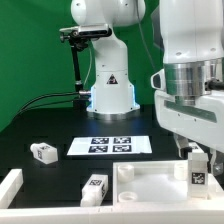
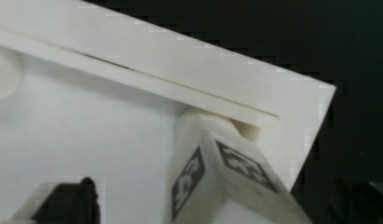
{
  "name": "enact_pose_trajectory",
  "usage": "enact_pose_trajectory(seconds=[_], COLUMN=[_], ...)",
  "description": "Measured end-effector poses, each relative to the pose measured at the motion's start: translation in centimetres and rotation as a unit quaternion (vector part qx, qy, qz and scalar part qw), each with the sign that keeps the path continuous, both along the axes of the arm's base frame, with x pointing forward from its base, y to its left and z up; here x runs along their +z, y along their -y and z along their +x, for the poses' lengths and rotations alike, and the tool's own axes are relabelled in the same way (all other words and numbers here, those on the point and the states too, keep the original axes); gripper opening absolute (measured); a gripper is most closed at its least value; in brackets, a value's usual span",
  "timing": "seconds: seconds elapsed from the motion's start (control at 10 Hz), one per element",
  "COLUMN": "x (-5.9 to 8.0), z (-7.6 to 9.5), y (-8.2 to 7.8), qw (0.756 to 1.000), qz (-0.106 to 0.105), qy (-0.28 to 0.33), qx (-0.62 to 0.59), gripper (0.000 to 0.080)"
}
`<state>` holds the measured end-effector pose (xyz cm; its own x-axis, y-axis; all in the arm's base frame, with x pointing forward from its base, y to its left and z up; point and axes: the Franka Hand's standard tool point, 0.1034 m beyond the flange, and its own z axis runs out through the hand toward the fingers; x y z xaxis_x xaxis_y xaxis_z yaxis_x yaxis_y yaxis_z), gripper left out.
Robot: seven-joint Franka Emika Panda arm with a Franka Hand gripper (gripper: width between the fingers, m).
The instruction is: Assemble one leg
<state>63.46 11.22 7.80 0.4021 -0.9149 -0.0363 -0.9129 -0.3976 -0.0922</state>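
Observation:
A leg (image 1: 199,173) stands upright on the near right corner of the white tabletop (image 1: 150,186) in the exterior view. My gripper (image 1: 199,160) hangs right over it with a finger on each side. In the wrist view the leg (image 2: 223,170) rises from the tabletop (image 2: 99,120) near its edge. The dark left fingertip (image 2: 67,202) stands apart from the leg with white surface showing between them, so the gripper (image 2: 209,208) is open around the leg. Two loose legs lie on the table, one (image 1: 43,152) at the exterior view's left and one (image 1: 94,187) in front.
The marker board (image 1: 110,146) lies flat behind the tabletop. A white rim piece (image 1: 10,188) runs along the exterior view's left front. The robot base (image 1: 110,85) stands at the back, with a camera stand (image 1: 80,60) beside it.

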Motion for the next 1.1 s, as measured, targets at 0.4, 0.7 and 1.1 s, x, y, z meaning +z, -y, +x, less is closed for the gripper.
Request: enact_pose_trajectory(seconds=[0.4, 0.7, 1.1], x=[-0.06, -0.15, -0.23], z=[0.52, 0.56, 0.54], y=[0.39, -0.2, -0.05], qw=[0.956, 0.948, 0.978], qz=[-0.038, -0.038, -0.031], qy=[0.012, 0.015, 0.008], qx=[0.292, 0.315, 0.204], gripper=[0.0648, 0.0622, 0.0283])
